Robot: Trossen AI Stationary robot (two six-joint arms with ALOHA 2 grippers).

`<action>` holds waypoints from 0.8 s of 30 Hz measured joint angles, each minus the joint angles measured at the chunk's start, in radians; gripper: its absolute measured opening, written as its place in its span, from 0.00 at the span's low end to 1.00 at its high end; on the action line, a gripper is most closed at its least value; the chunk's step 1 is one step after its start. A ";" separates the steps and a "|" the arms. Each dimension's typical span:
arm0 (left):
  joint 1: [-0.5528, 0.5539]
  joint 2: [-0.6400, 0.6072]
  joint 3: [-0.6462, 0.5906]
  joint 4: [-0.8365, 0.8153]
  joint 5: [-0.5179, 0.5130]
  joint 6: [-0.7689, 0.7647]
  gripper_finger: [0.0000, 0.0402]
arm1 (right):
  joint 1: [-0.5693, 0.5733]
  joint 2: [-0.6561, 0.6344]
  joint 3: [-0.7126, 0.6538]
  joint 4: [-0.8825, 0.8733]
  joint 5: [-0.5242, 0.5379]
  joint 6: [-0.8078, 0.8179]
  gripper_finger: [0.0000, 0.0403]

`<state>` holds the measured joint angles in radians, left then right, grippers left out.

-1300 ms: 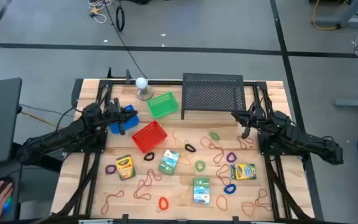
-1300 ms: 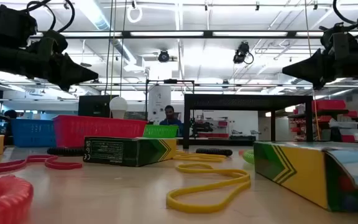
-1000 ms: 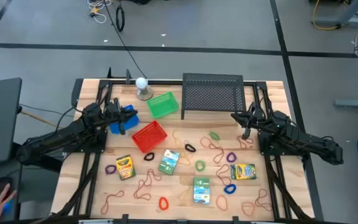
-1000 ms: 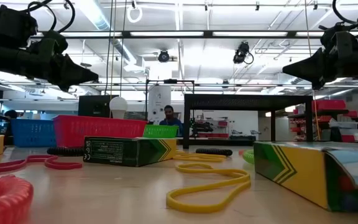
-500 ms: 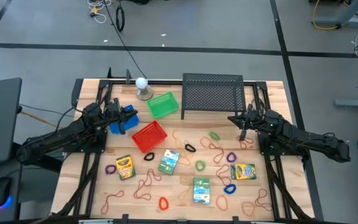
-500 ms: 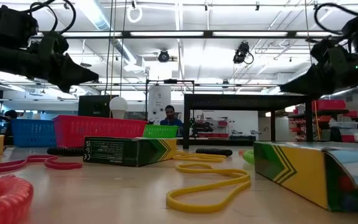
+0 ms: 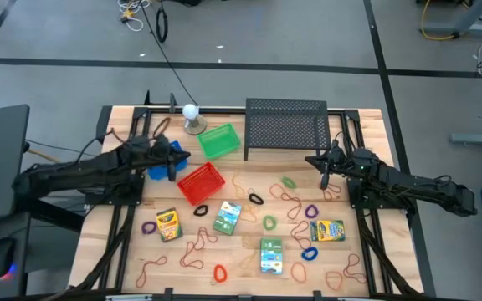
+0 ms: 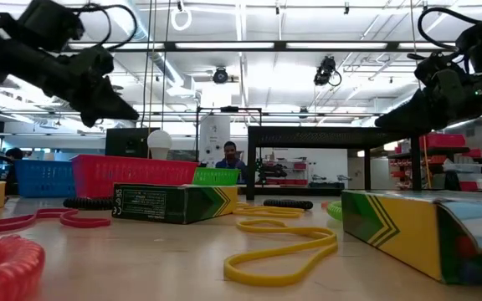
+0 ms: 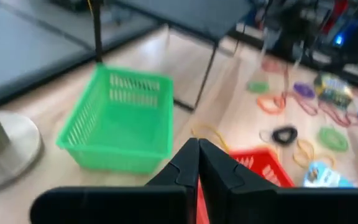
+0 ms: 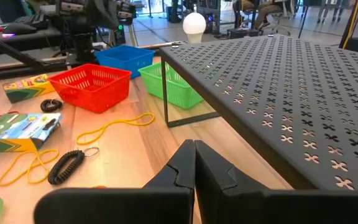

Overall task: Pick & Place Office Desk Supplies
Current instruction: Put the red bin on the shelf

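Moved since a moment ago: my left arm has swung and stretched flatter toward the blue basket [image 7: 159, 160]; my right arm has eased a little further in toward the middle of the bench [image 7: 366, 121]. Nothing among the supplies has shifted.
Left pincer [image 7: 172, 165]: fingers pressed together, holding nothing; it hangs above the gap between the blue basket and the red basket [image 7: 200, 182], clear of both, because I carry nothing to drop.
Right pincer [image 7: 325, 170]: also pinched shut and empty, raised just off the front corner of the black mesh rack [image 7: 286, 127], above the tan rubber bands [image 7: 289, 199] that lie nearest it.
Supplies: all on the bench, none in a basket. The crayon boxes [image 7: 167, 223] lie flat in front of the baskets, with coloured loops [image 7: 311, 211] and more bands strewn between them across the near half.
Green basket [image 9: 119, 121]: sits behind the red one, beside the white ball on its stand [image 7: 192, 117]; it looks empty.
Why so: the baskets are grouped at the back left, probably as drop places, so each item must be lifted and carried there.
Next call: I judge a pincer must spread before descending; the thin bands lie flat and will be hard to pinch.
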<state>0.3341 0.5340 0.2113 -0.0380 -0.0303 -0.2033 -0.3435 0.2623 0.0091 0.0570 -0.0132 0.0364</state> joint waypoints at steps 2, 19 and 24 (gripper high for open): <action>-0.031 0.060 0.031 -0.028 -0.020 -0.018 0.09 | 0.000 0.000 0.000 0.000 0.000 0.000 0.01; -0.099 0.579 0.379 -0.332 -0.099 -0.059 0.51 | 0.000 0.000 0.000 -0.008 -0.003 0.000 0.01; -0.097 0.691 0.390 -0.335 -0.097 -0.059 0.53 | 0.000 0.000 0.000 -0.009 -0.009 0.001 0.01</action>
<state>0.2371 1.2249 0.6018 -0.3733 -0.1268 -0.2623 -0.3435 0.2619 0.0090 0.0483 -0.0226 0.0376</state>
